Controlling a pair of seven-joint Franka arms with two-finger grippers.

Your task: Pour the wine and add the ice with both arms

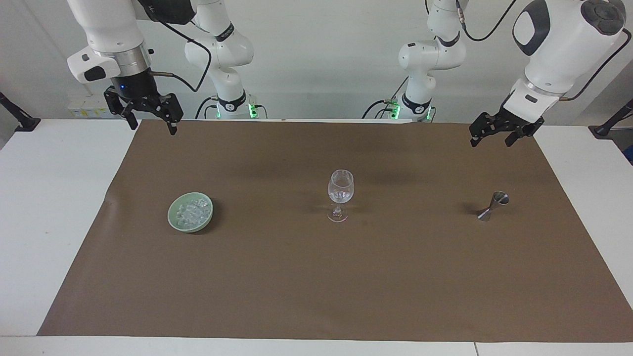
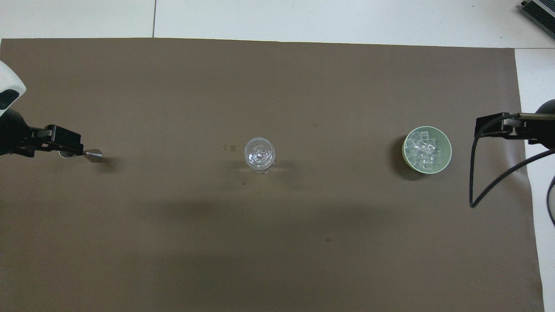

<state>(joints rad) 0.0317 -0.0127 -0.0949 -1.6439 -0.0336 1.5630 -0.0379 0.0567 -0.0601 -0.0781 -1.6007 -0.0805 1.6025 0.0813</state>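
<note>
A clear wine glass point(image 1: 340, 194) stands upright mid-mat, with clear glittery pieces in its cup; it also shows in the overhead view point(image 2: 259, 154). Ice point(image 1: 193, 212) fills a pale green bowl point(image 1: 171, 219) toward the right arm's end, also seen from overhead as ice point(image 2: 422, 147) in the bowl point(image 2: 448, 152). A small metal jigger point(image 1: 492, 205) stands toward the left arm's end. My right gripper point(image 1: 152, 127) is open and empty, raised over the mat's side near the bowl. My left gripper point(image 1: 490, 143) is open and empty, raised over the mat near the jigger point(image 2: 92, 154).
A brown mat point(image 1: 316, 277) covers most of the white table point(image 1: 44, 207). A few small drops point(image 2: 228, 147) lie on the mat beside the glass. The right arm's black cable point(image 2: 475, 182) hangs over the mat's edge.
</note>
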